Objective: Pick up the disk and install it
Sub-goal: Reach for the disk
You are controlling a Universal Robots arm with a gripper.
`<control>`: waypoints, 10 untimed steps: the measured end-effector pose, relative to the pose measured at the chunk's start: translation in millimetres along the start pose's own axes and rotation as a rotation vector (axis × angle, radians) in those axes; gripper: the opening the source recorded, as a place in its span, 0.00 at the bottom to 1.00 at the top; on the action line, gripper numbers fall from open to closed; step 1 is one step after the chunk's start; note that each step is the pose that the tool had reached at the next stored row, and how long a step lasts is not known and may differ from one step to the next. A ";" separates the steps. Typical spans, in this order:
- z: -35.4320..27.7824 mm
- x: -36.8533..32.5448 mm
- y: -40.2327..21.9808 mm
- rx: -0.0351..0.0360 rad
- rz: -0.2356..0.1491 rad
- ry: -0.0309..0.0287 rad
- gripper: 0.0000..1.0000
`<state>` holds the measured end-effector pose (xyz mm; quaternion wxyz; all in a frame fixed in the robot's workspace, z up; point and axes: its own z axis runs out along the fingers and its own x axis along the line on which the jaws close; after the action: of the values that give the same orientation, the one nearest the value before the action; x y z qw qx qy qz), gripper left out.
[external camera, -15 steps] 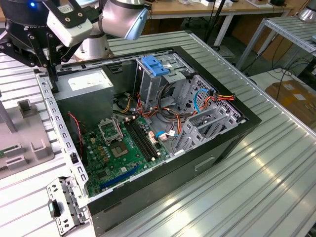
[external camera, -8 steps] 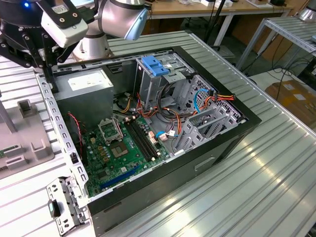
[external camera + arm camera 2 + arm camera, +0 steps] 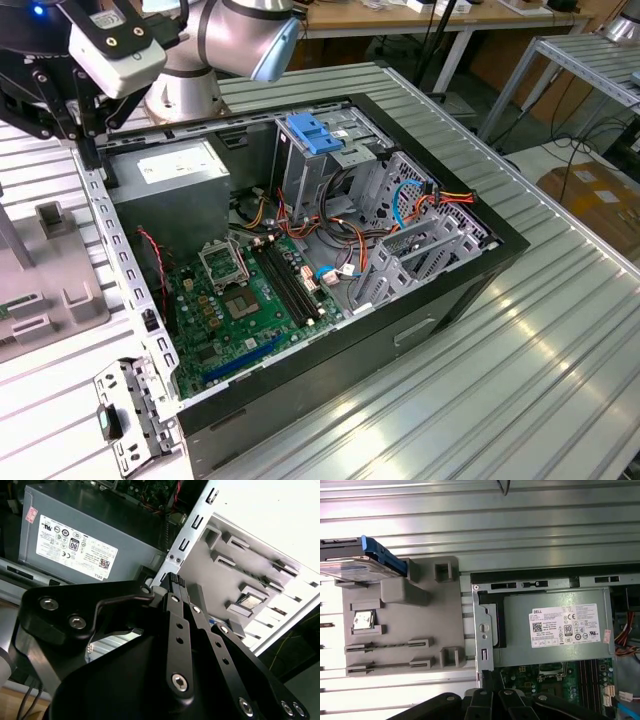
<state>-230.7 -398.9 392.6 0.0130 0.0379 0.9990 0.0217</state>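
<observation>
In the first wrist view the disk [image 3: 357, 565] is lying on a corner of the grey holder [image 3: 400, 630] beside the open computer case [image 3: 545, 577]. It is sitting well apart from the claw [image 3: 489, 695], which is hanging over the case's edge near the power supply [image 3: 555, 625]. The claw is not gripping the disk; how far it is parted I cannot tell. The exterior view is taking in the motherboard [image 3: 240, 310] and drive cage [image 3: 320, 165].

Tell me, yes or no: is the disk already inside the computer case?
No, in the first wrist view the disk lies on the grey fixture outside the case.
</observation>
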 end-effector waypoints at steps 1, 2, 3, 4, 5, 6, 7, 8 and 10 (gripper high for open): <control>0.0 1.9 -0.2 -0.0001 0.000 -0.0001 0.11; 0.0 2.5 -0.2 -0.0001 0.000 -0.0001 0.11; 0.0 3.4 -0.3 0.0000 0.000 0.0000 0.11; 0.0 5.0 -0.4 0.0000 0.000 -0.0001 0.11; 0.0 6.0 -0.5 0.0000 0.000 0.0000 0.11; 0.0 6.7 -0.5 -0.0001 0.000 0.0000 0.11; 0.0 7.7 -0.6 -0.0001 0.000 -0.0001 0.11; 0.0 8.4 -0.6 0.0000 0.000 0.0000 0.11; 0.0 10.8 -0.8 -0.0001 0.000 -0.0001 0.11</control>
<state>-241.5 -398.9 392.3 0.0131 0.0379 0.9990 0.0217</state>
